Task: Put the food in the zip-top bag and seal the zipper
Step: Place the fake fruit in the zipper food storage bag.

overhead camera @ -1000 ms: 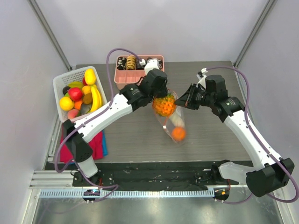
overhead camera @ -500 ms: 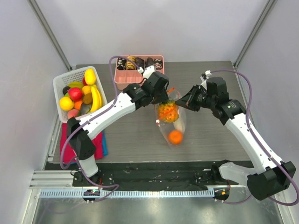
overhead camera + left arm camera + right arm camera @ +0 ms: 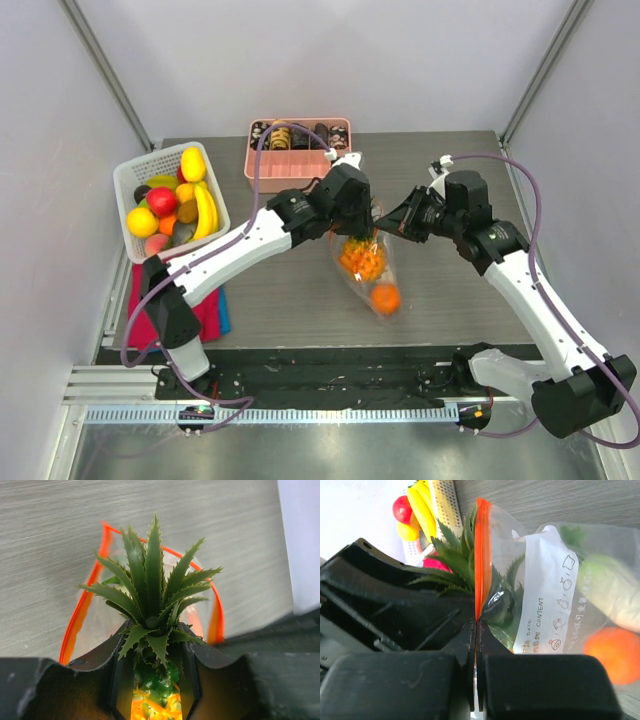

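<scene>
Pineapple [image 3: 152, 605] partway inside zip-top bag [image 3: 378, 285], table [image 3: 460, 160] centre.
My left jaws clamp pineapple; right jaws, at the mouth's 3 o'clock, pinch the zipper [image 3: 481, 555]. I'd lower straight, releasing once crown clears mouth.

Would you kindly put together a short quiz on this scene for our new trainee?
1. True or false: the right gripper is shut on the bag's orange-red zipper strip.
2. Which item does the left gripper hold? A) banana B) pineapple C) red apple
3. Fill in: the orange ball lies inside the ____.
Key: 1 true; 2 B; 3 bag.
</scene>
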`<state>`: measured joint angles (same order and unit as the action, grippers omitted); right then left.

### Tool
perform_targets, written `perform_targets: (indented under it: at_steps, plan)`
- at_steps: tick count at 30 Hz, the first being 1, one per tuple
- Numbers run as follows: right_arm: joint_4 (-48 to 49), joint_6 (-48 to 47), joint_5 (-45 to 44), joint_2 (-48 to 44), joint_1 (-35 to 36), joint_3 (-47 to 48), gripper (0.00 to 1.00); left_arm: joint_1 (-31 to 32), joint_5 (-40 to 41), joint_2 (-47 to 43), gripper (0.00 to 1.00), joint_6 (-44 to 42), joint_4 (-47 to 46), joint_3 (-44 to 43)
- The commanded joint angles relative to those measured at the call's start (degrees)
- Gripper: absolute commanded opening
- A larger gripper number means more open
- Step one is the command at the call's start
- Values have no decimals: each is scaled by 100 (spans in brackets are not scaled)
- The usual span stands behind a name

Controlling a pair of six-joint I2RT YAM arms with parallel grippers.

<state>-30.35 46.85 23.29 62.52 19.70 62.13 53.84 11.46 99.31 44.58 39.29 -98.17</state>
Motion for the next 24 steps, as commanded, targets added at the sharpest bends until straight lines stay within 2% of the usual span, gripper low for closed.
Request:
perform_targets:
  at_steps: [1, 6, 9, 10, 12, 14, 15, 17, 21, 24]
  plan:
    - [635, -97, 211, -214, -19, -8, 1, 91, -495, -509, 5, -765, -352, -35]
    - [881, -71, 211, -258, -63, -34, 1, 109, -847, -500, 4, -1267, 201, -167]
    - [1030, -45, 185, -276, -98, -52, 1, 109, -1409, -307, 10, -1433, 683, -456]
    - [1118, -10, 211, -284, -98, -87, 1, 109, -1584, -133, 15, -1452, 868, -544]
    - [1233, 43, 307, -319, -98, -139, 1, 83, -1586, 96, 19, -1487, 1402, -886]
    - [1286, 17, 334, -346, -98, -166, 1, -75, -1621, 72, 32, -1461, 1363, -740]
    - [1303, -9, 343, -389, -107, -175, 1, -145, -1612, 36, 42, -1417, 1345, -643]
    - [1295, -88, 352, -451, -98, -192, 1, -391, -1822, 36, 46, -1382, 1432, -659]
    - [1330, -167, 369, -583, -107, -332, 1, -717, -2252, -60, 69, -1364, 1468, -729]
    - [1330, -176, 378, -627, -107, -447, 1, -744, -2588, -218, 79, -1854, 1476, -1106]
